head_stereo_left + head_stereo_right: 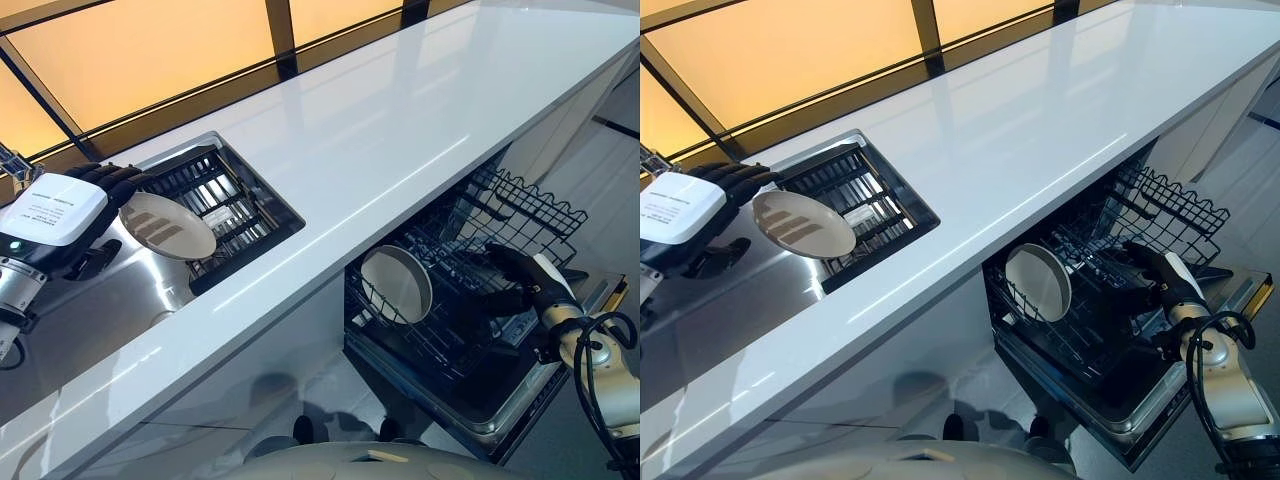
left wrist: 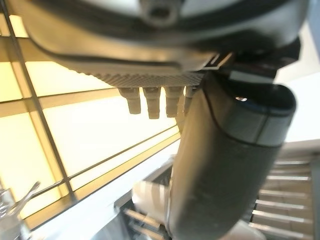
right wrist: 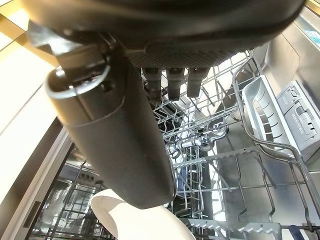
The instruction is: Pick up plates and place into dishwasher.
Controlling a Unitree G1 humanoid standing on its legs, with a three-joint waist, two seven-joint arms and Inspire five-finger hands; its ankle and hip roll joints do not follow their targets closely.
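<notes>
One plate (image 1: 167, 226) rests tilted in the sink (image 1: 150, 290) at the left, not yet gripped, the left hand open beside its left rim. Just right of it, a dark rack (image 1: 225, 205) sits in the sink. A second plate (image 1: 396, 284) stands on edge in the dishwasher's lower rack (image 1: 470, 250), below the white counter (image 1: 400, 130). The right hand (image 1: 515, 280) is seen inside that rack, right of the plate, apart from it, fingers loosely spread and empty.
</notes>
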